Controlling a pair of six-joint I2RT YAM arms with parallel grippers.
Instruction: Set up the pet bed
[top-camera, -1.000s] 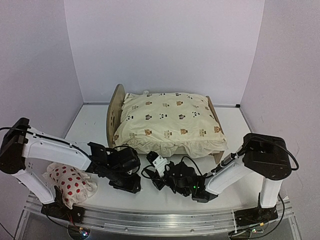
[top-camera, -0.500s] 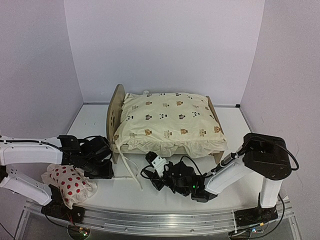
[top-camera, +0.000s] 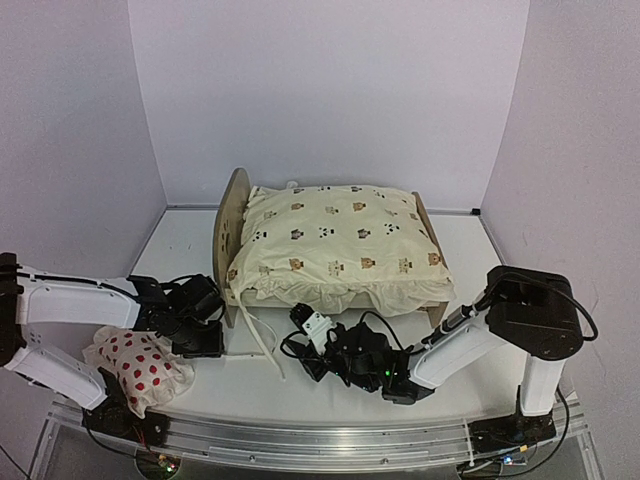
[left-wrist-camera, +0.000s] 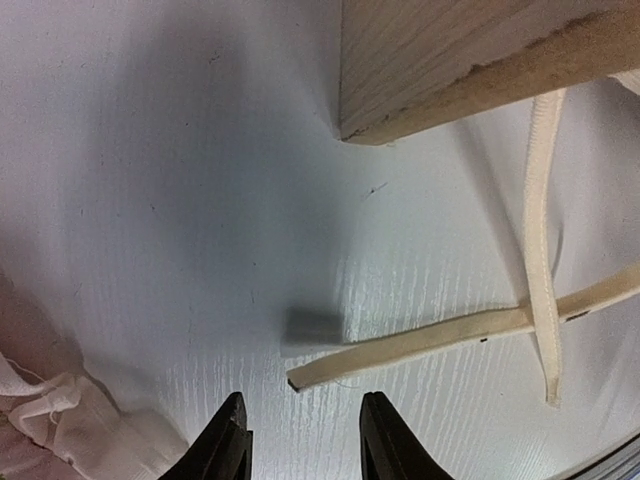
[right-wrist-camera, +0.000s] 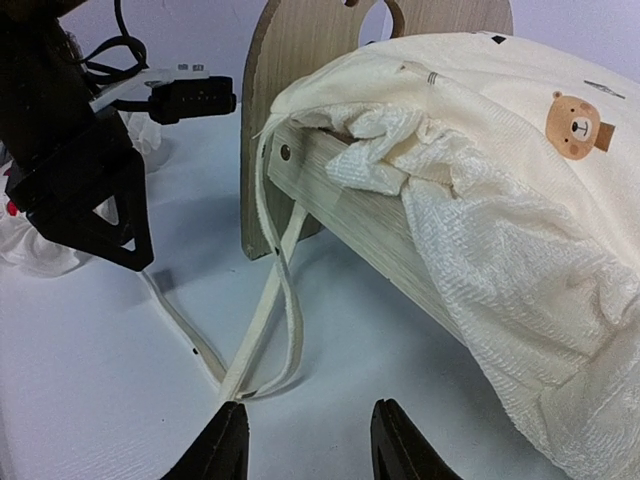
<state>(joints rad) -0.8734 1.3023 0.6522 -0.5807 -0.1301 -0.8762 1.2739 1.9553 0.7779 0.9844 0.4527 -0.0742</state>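
Swung left to the near headboard corner of the pet bed (top-camera: 232, 212), central on the bench (top-camera: 180, 245), the left fingers (left-wrist-camera: 228, 445) narrow, empty, above a loose cushion tie (left-wrist-camera: 430, 338); the right fingers (right-wrist-camera: 225, 440) wait half-open, empty, so tying looks next.

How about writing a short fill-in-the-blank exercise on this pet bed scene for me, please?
The cream cushion lies on the ____.
The small white pillow has ____ spots.
The cushion's loose ties trail onto the white ____.
Missing words: pet bed; red; table.
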